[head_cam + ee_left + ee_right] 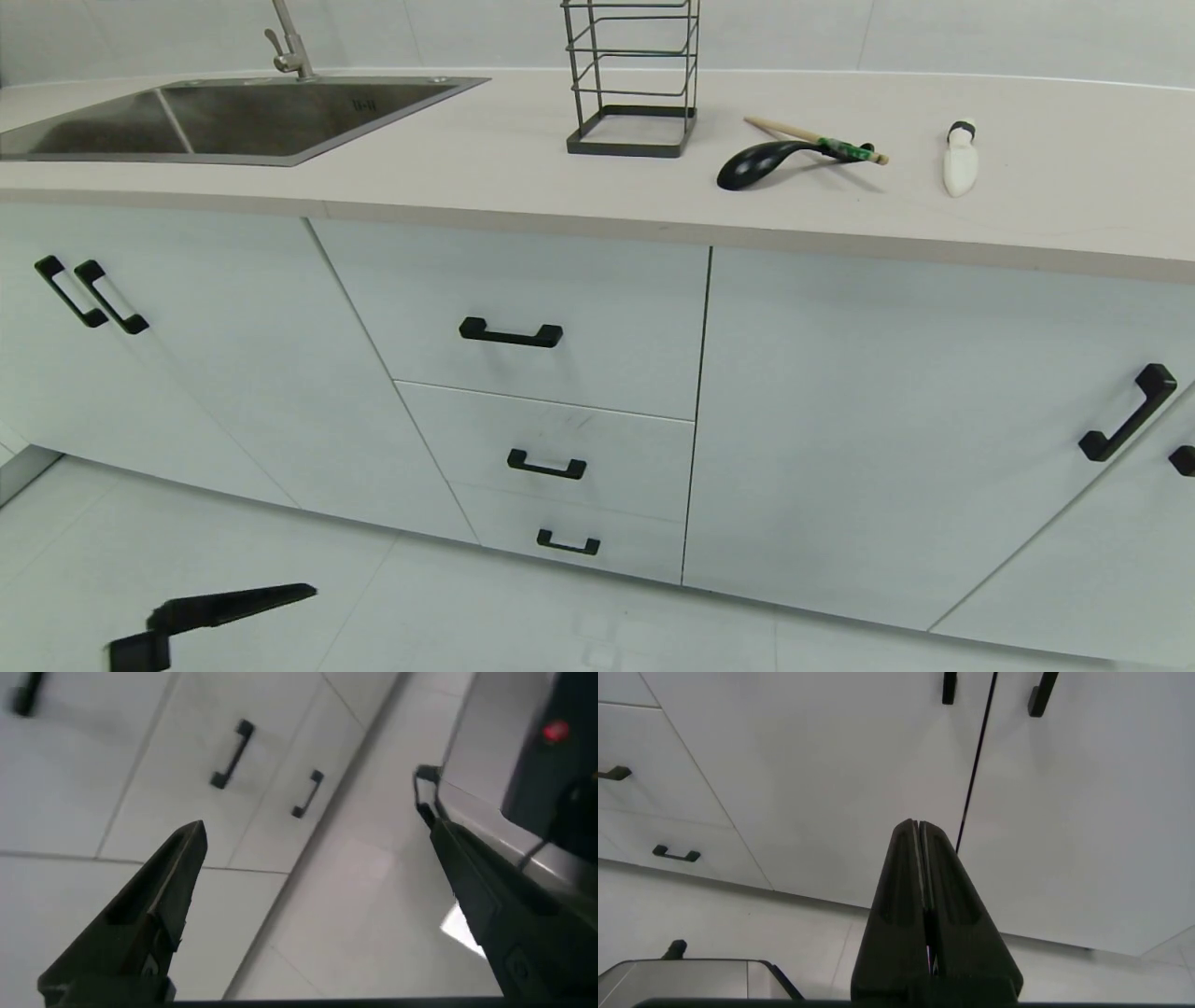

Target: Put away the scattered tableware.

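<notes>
Glossy black spoon, wooden chopsticks, white spoon beside wire rack; left claw spread, right claw closed.

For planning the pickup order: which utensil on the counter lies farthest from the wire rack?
The white utensil, lying alone at the right; the black spoon and wooden chopstick cross each other nearer the wire rack.

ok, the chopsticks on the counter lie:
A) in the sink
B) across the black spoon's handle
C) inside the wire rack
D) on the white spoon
B: the chopsticks cross the handle of the black spoon, right of the wire rack; the white spoon lies apart.
</notes>
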### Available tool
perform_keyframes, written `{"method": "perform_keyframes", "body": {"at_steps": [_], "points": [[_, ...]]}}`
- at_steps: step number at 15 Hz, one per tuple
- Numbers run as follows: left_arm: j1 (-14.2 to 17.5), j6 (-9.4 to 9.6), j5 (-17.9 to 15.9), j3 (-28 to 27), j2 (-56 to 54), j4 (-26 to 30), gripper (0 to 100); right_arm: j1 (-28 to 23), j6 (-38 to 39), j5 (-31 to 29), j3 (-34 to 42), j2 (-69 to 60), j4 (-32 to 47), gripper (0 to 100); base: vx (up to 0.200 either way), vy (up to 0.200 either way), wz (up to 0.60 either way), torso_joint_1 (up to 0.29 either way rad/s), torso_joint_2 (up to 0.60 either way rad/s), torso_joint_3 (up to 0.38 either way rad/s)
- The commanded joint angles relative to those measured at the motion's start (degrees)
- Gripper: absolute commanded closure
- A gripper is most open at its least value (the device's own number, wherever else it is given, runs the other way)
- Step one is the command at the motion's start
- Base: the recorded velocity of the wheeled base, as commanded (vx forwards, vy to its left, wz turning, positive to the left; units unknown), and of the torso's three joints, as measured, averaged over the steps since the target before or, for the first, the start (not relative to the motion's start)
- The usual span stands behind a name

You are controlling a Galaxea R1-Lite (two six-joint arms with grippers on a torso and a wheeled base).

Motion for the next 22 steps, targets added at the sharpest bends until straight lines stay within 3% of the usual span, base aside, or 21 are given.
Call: {"method": "perform_keyframes", "body": {"at_steps": [1,4,6,7,14,17,22], "points": [[-5.96,4.17,2.39,-5.75,13.24,0.58,0,0.01,-0.03,0.01,0.01,0.0,0.01,100,0.0,0.0,0.0,0.0,0.0,0.0],[-10.44,5.05,6.96,-10.94,21.5,0.32,0,0.01,-0.03,0.01,0.01,0.0,0.01,100,0.0,0.0,0.0,0.0,0.0,0.0],[-10.7,11.11,9.25,-16.13,30.12,0.58,0,0.01,-0.03,0.01,0.01,0.0,0.01,100,0.0,0.0,0.0,0.0,0.0,0.0],[-10.44,11.99,9.42,-18.41,33.1,0.76,0,0.01,-0.03,0.01,0.01,0.0,0.01,100,0.0,0.0,0.0,0.0,0.0,0.0],[-8.24,11.99,11.27,-22.54,41.89,0.41,0,0.01,-0.03,0.01,0.01,0.09,-0.07,100,0.0,0.0,0.0,0.0,0.0,0.0],[-6.13,12.08,16.8,-22.98,45.41,-1.17,0,0.01,-0.03,0.01,0.01,0.0,0.01,100,0.0,0.0,0.0,0.0,0.0,0.0],[-6.04,12.35,17.95,-28.25,52.09,-5.92,0,0.01,-0.03,0.01,0.01,0.0,0.01,100,0.0,0.0,0.0,0.0,0.0,0.0]]}}
